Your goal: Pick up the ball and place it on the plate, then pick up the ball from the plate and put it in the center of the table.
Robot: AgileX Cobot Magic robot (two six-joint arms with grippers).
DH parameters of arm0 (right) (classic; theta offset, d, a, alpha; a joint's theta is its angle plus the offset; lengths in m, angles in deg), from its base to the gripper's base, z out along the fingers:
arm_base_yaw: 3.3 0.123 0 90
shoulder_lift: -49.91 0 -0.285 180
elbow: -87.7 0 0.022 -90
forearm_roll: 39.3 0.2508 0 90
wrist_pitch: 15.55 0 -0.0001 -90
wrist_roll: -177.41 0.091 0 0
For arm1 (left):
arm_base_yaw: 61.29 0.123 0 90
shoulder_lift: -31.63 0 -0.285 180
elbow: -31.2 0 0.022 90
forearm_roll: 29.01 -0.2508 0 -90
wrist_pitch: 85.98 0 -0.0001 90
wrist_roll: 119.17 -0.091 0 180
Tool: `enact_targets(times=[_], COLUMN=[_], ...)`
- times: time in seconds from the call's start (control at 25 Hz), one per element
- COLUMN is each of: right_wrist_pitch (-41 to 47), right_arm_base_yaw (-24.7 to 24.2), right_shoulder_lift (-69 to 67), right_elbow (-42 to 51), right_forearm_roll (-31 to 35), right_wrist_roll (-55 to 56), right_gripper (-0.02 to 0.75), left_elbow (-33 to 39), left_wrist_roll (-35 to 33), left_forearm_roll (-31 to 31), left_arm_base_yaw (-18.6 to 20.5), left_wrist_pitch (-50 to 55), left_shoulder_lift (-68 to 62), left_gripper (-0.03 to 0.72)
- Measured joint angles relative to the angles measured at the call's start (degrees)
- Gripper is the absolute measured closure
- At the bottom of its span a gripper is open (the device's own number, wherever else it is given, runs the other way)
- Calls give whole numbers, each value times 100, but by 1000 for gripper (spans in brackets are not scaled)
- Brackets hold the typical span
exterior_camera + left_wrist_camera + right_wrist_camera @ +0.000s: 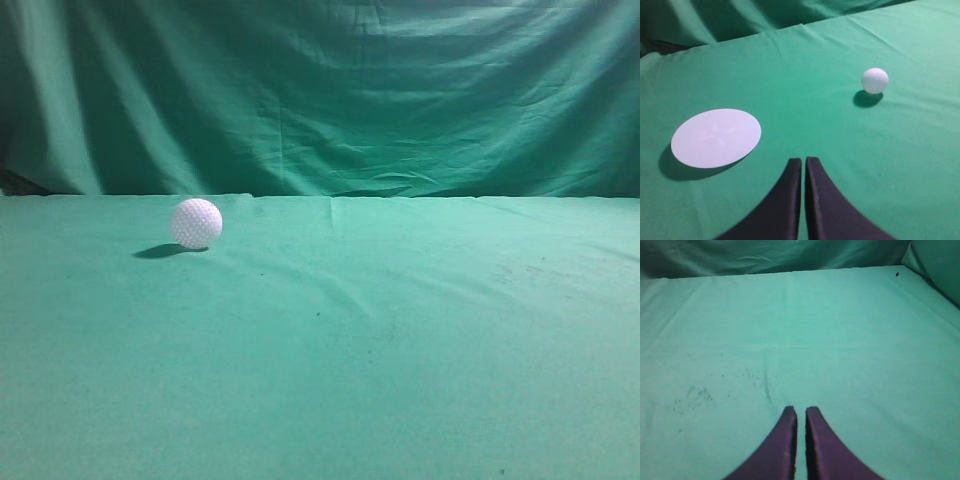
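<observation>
Green table, ball and plate, untouched

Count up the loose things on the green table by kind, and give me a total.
Ball: 1, white and dimpled
Plate: 1, pale and round
Total: 2, both resting on the table

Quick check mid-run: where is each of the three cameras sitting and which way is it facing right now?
Exterior view: raised above the table, facing the backdrop across the table; golf ball left; no robot parts.
Left wrist view: above the table, angled down; closed left gripper at bottom, plate left, ball right.
Right wrist view: angled down at bare cloth; closed right gripper only.
Shared: exterior and left wrist both show the ball.
</observation>
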Motion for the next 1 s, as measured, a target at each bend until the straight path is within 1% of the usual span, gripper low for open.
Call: enact_targets(times=[0.16, 0.24, 0.36, 0.48, 0.68, 1.0], right_wrist_pitch=[10, 10, 10, 10, 10, 10], right_arm_base_yaw=[0, 0, 0, 0, 0, 0], right_shoulder_lift=[0, 0, 0, 0, 0, 0], right_elbow=[0, 0, 0, 0, 2, 2], right_forearm_roll=[0, 0, 0, 0, 3, 3], right_wrist_roll=[0, 0, 0, 0, 0, 0], right_gripper=[675, 675, 675, 675, 675, 675], left_elbow=[0, 0, -10, -10, -10, -10], left_wrist_roll=[76, 389, 1143, 1512, 1774, 1870], left_forearm_roll=[-247, -498, -1078, -1447, -1534, -1534], left_arm_base_yaw=[0, 0, 0, 0, 0, 0], left_wrist_pitch=[168, 219, 219, 219, 219, 219], left_shoulder_lift=[0, 0, 0, 0, 0, 0], left_gripper=[688, 688, 688, 688, 688, 688])
